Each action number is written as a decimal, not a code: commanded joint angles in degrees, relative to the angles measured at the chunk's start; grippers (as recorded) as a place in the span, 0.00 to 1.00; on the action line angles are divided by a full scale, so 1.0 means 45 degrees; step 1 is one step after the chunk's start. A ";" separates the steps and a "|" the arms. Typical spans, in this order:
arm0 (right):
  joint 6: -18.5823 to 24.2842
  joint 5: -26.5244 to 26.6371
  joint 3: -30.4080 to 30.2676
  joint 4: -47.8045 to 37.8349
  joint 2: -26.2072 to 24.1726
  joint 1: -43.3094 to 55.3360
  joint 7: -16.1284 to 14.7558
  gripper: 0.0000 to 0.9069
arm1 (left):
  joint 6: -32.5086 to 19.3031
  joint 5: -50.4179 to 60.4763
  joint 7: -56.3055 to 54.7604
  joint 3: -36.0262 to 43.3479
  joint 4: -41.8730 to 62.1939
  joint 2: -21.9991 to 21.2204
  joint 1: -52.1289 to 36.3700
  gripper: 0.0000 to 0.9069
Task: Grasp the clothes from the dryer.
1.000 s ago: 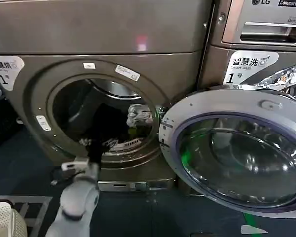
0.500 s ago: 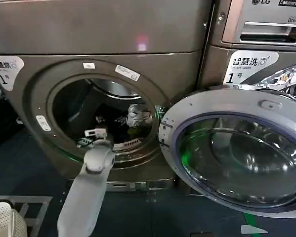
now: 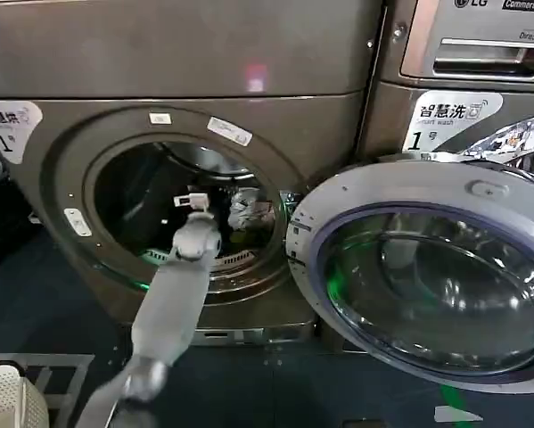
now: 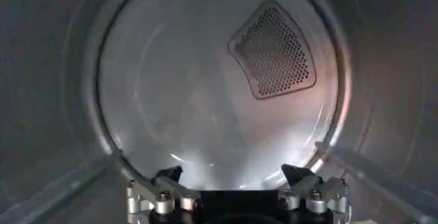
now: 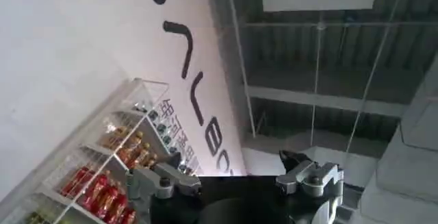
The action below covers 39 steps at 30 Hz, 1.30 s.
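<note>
The dryer stands with its round porthole open and its silver-rimmed glass door swung out to the right. The clothes, a whitish-grey piece over some olive-green, lie low at the right side of the drum. My left arm reaches through the porthole, its wrist just left of the clothes. The left gripper is open inside the drum with nothing between its fingers, facing the shiny back wall and a perforated vent. My right gripper is open and empty, pointing up at a ceiling and a lettered wall.
A similar machine with a silver drawer and LG panel stands to the right, behind the open door. A white basket sits on the dark floor at the lower left. Shelves of bottles appear in the right wrist view.
My left arm has pushed forward into the drum, moving right toward the clothes. The clothes and door have not moved.
</note>
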 commanded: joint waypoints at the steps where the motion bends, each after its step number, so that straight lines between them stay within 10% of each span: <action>1: -0.0039 0.0099 0.0001 -0.0041 -0.0048 0.0118 0.0016 1.00 | -0.0241 0.0049 0.0507 0.0075 0.3655 -0.0201 -0.2428 1.00; 11: 0.0028 0.0094 -0.0104 -0.0141 -0.0023 0.0279 -0.0105 1.00 | 0.1091 0.1419 0.5306 0.1878 0.5474 0.0688 -0.3530 1.00; 39: 0.0115 -0.0036 -0.0683 0.0020 0.0023 0.0553 -0.0215 1.00 | -0.3115 0.7182 1.6337 0.8116 0.8802 0.2108 -0.6911 1.00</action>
